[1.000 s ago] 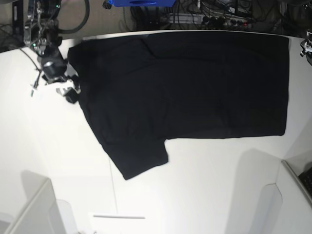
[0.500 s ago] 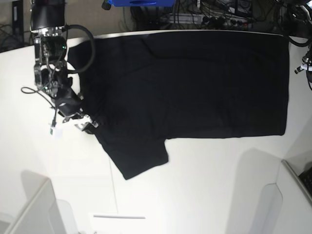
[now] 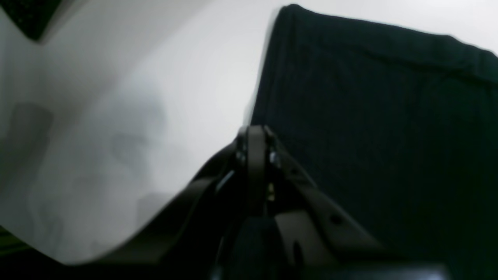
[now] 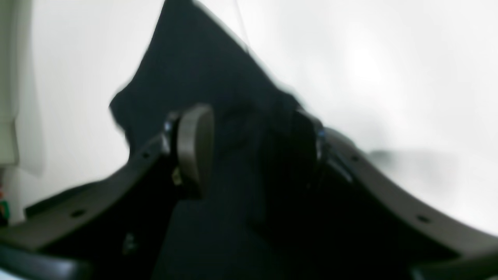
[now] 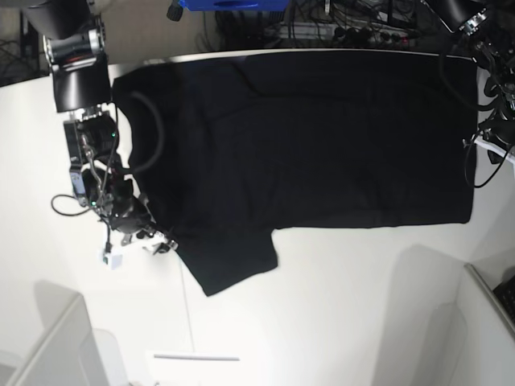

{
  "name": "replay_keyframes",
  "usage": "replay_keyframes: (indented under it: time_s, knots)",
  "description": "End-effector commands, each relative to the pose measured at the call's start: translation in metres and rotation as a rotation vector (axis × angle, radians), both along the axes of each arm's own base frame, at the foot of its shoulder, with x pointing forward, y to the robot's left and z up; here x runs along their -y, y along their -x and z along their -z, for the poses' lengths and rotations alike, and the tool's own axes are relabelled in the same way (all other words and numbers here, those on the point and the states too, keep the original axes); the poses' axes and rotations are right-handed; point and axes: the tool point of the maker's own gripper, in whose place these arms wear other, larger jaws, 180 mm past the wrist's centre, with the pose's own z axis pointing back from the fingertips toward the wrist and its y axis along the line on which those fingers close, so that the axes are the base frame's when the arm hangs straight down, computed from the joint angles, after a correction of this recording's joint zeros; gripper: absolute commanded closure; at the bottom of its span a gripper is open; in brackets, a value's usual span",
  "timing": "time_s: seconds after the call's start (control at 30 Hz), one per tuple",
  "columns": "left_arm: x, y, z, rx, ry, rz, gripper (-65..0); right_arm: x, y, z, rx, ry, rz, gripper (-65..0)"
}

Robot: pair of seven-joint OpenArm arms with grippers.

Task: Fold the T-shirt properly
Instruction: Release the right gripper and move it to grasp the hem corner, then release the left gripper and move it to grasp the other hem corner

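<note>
Table (image 5: 338, 305) was white, with the black T-shirt (image 5: 322, 137) spread flat across its far half, plain side up, one sleeve (image 5: 229, 261) pointing toward the near edge. Right gripper (image 4: 249, 136) sat at that sleeve's outer edge, jaws spread with black cloth between them, not clamped. Left gripper (image 3: 255, 136) hung by the shirt's opposite straight edge, jaws pressed together, nothing pinched that I could see. Both wrist views were blurred.
</note>
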Motion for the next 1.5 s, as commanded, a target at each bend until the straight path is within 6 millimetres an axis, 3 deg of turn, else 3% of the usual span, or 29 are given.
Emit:
replay_keyframes:
  time_s: [0.0, 0.13, 0.23, 0.33, 0.43, 0.7, 1.0, 1.37, 1.47]
  knots:
    - [-0.004, -0.008, -0.011, 0.03, -0.023, 0.012, 0.0, 0.002, -0.017, -0.019, 0.06, 0.006, -0.012, -30.9]
    - [-0.002, -0.014, -0.002, 0.021, 0.006, 0.012, 0.0, 0.003, -0.034, -0.015, 0.069, 0.011, -0.074, -30.9]
    - [-0.003, -0.012, 0.004, 0.011, 0.019, 0.005, 0.0, 0.016, -0.041, -0.004, 0.027, 0.034, -0.053, -31.1]
    - [-0.005, -0.016, 0.002, 0.017, 0.015, 0.002, 0.0, 0.023, -0.05, -0.004, 0.042, 0.139, -0.095, -37.2]
    - [-0.006, -0.018, 0.007, 0.014, 0.035, -0.007, 0.0, 0.012, -0.062, -0.006, 0.071, 0.217, -0.188, -41.9]
    - [-0.008, -0.018, 0.012, 0.006, 0.047, -0.015, 0.0, 0.001, -0.078, 0.013, 0.043, 0.278, -0.297, -41.9]
    - [-0.008, -0.018, 0.012, 0.005, 0.048, -0.016, 0.0, 0.004, -0.075, 0.024, 0.008, 0.278, -0.293, -41.9]
    - [-0.008, -0.018, 0.012, 0.005, 0.048, -0.016, 0.0, -0.029, -0.066, 0.035, -0.005, 0.307, -0.392, -41.6]
    - [-0.008, -0.017, 0.013, 0.002, 0.048, -0.016, 0.0, -0.033, -0.063, 0.039, -0.011, 0.301, -0.396, -36.3]
